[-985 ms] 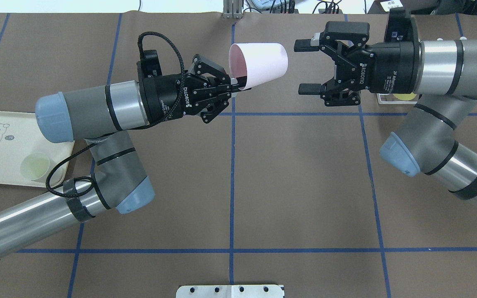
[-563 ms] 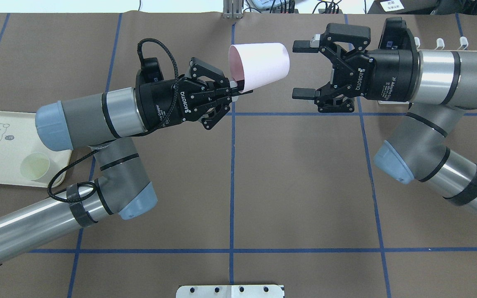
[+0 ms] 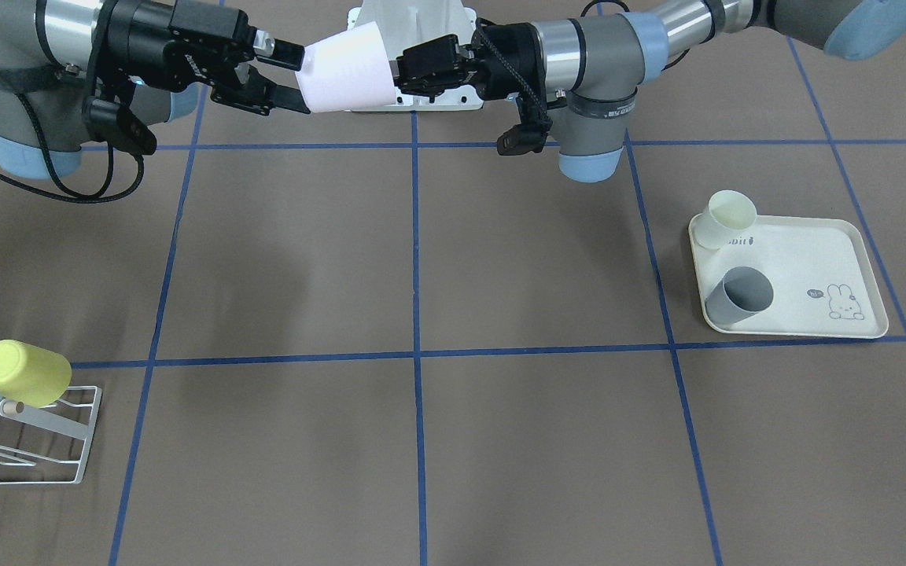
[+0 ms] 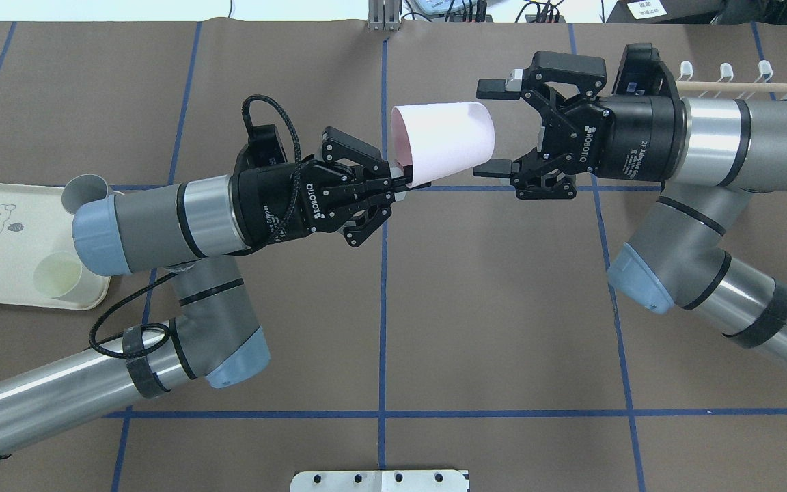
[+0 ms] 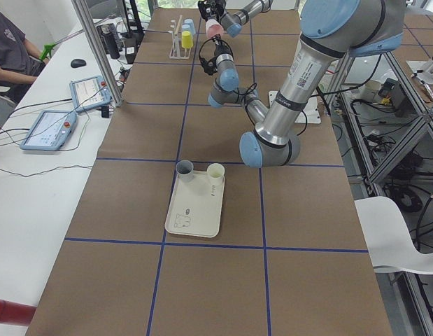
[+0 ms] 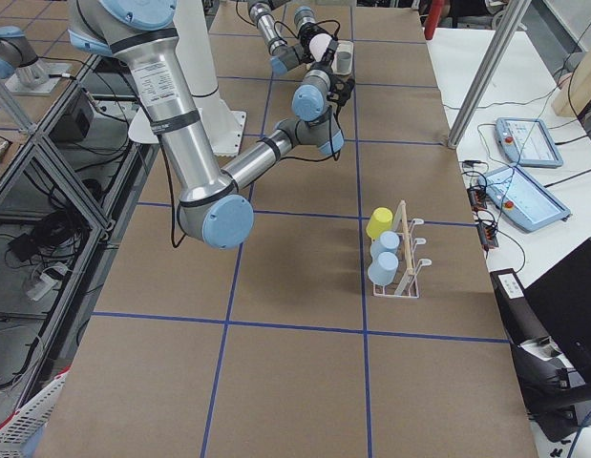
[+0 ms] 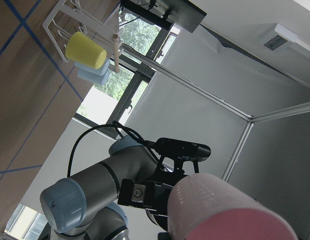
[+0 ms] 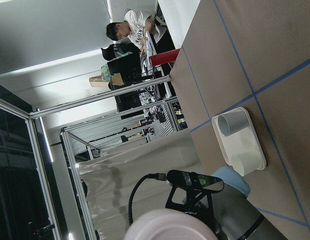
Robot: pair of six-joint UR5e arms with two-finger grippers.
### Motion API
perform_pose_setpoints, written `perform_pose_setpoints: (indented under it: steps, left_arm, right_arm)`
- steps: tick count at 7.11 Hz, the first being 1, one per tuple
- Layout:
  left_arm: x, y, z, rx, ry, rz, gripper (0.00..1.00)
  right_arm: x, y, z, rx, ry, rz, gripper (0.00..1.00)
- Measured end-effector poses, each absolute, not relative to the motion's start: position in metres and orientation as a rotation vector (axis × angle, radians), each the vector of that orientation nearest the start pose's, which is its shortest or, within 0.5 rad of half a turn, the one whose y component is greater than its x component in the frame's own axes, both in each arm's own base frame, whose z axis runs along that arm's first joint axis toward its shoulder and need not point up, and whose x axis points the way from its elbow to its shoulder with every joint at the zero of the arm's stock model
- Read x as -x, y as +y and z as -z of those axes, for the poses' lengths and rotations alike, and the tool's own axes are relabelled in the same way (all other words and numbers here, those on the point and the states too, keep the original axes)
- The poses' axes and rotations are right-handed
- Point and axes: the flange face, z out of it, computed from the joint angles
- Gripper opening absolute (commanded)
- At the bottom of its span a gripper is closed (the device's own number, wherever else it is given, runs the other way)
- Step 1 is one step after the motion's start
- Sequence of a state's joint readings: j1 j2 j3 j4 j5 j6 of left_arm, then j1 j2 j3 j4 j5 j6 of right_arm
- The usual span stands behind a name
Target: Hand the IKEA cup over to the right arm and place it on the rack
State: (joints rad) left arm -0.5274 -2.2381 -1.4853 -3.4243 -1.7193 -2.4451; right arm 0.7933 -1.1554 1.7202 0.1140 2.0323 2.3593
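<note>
Lying on its side in mid-air above the table's middle, the pink cup point(image 4: 443, 142) is pinched at its rim by the closed fingers of the left gripper point(image 4: 399, 183). The right gripper point(image 4: 488, 128), fingers spread wide, straddles the cup's base; whether they touch it cannot be told. The rack point(image 4: 742, 86), bearing a yellow cup point(image 3: 22, 373), stands well apart.

Brown tabletop point(image 4: 489, 307) gridded with blue tape point(image 4: 382, 307); white side desk point(image 5: 20, 210) along one edge; white chair point(image 5: 398, 231); windows point(image 7: 102, 97) showing greenery; aluminium frame posts point(image 8: 94, 96).
</note>
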Motion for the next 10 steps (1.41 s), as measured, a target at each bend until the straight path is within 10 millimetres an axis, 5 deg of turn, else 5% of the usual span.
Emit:
perform_pose_setpoints:
  steps: [2, 3, 4, 5, 6, 9, 10]
  left_arm:
    - [-0.443, -0.391, -0.141, 0.501, 2.429, 0.444, 0.0]
    - [-0.443, -0.39, -0.14, 0.503, 2.43, 0.443, 0.0]
    - [-0.444, -0.389, -0.14, 0.505, 2.43, 0.441, 0.25]
    - [-0.445, -0.388, -0.14, 0.507, 2.429, 0.44, 0.62]
    - [-0.445, -0.388, -0.141, 0.504, 2.429, 0.44, 1.0]
    - [-0.44, -0.393, -0.147, 0.47, 2.445, 0.481, 1.0]
    - [-0.432, -0.399, -0.163, 0.42, 2.434, 0.5, 1.0]
  right_arm:
    - [0.298, -0.421, -0.208, 0.25, -2.189, -0.368, 0.9]
    - [0.3, -0.42, -0.208, 0.254, -2.191, -0.366, 0.69]
    - [0.302, -0.418, -0.207, 0.257, -2.194, -0.367, 0.47]
    - [0.302, -0.418, -0.207, 0.255, -2.202, -0.368, 0.32]
    - [0.302, -0.417, -0.207, 0.252, -2.209, -0.365, 0.26]
    - [0.301, -0.417, -0.21, 0.242, -2.215, -0.361, 0.26]
    - [0.298, -0.419, -0.213, 0.226, -2.219, -0.366, 0.26]
